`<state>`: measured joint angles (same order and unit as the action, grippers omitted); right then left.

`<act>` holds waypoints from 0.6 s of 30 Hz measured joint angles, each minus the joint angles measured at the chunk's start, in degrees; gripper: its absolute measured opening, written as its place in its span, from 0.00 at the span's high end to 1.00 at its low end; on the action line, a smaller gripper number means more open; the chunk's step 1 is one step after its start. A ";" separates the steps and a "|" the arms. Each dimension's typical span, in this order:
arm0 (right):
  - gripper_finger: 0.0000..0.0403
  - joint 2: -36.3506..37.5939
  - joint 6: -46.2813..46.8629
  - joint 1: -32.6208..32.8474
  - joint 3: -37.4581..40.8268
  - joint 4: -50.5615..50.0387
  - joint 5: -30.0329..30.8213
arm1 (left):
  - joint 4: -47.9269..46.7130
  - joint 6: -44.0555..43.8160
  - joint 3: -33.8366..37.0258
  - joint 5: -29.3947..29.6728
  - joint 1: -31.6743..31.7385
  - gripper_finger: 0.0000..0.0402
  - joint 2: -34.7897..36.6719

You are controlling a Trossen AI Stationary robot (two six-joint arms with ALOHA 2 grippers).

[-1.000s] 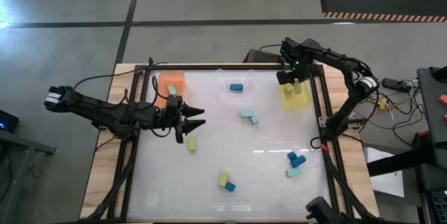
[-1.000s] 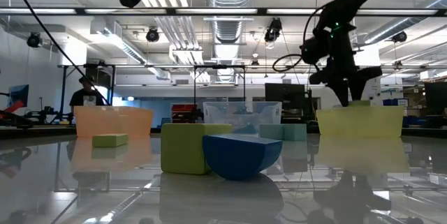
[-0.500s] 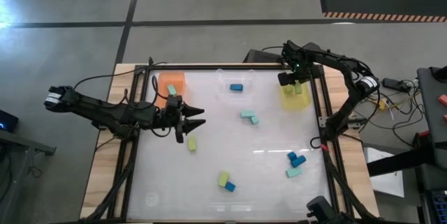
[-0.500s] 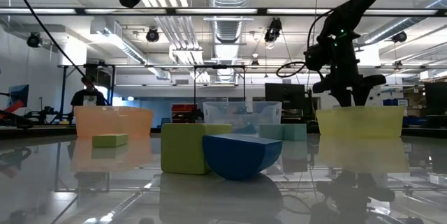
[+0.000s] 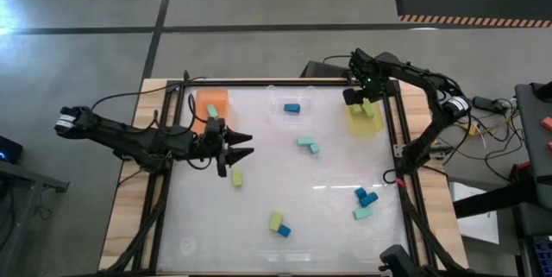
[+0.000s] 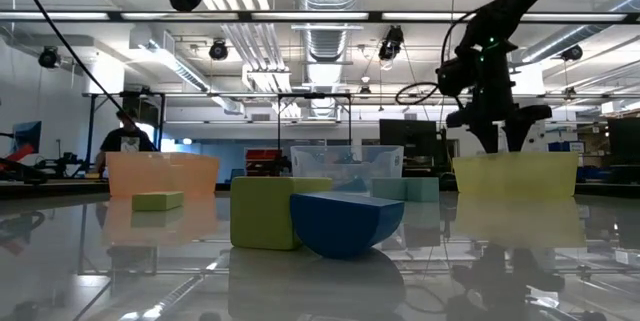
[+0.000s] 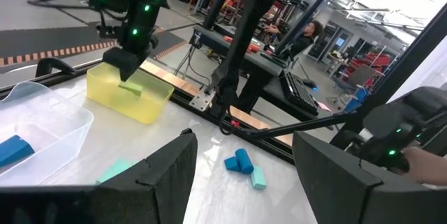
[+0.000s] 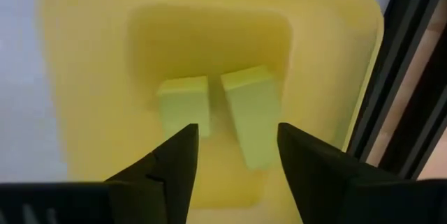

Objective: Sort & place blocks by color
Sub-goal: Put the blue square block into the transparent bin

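My right gripper (image 5: pixel 366 98) hangs open over the yellow tray (image 5: pixel 353 122) at the table's far right; in the right wrist view its fingers stand above two yellow-green blocks (image 8: pixel 183 102) (image 8: pixel 251 112) lying flat on the tray floor. My left gripper (image 5: pixel 240 146) waits open at the left middle, just beyond a yellow-green block (image 5: pixel 237 178). A blue block (image 5: pixel 291 108) lies in the clear tray and a teal one (image 5: pixel 211 111) in the orange tray. Teal blocks (image 5: pixel 308 146) lie mid-table. Blue and teal blocks (image 5: pixel 366 199) lie near right. A yellow-green and blue pair (image 5: pixel 279 224) lies near the front.
The orange tray (image 5: pixel 216 97), clear tray (image 5: pixel 278 115) and yellow tray stand in a row along the far edge. Dark frame rails (image 5: pixel 398 139) run along the table's sides, close to the yellow tray. A person (image 6: pixel 122 136) stands in the room behind.
In the low view my right gripper's fingers stand wider apart than a second ago, so it has opened over the yellow tray. My left arm has kept still.
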<state>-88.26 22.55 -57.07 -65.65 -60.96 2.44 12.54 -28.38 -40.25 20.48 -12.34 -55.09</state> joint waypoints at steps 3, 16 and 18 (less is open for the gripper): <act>0.55 2.16 0.50 0.54 -1.33 -1.19 -2.50 | -0.18 -0.79 0.00 0.11 0.00 0.45 -0.02; 0.61 17.67 11.33 12.59 -3.28 -1.90 -12.99 | -10.61 -10.43 0.17 1.28 1.14 0.45 -0.02; 0.62 19.34 14.08 15.77 -3.28 -1.88 -14.16 | -10.60 -10.47 0.17 1.28 1.14 0.45 -0.02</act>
<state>-68.92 36.64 -41.30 -68.93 -62.85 -11.72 1.93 -38.85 -40.07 21.76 -11.20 -55.11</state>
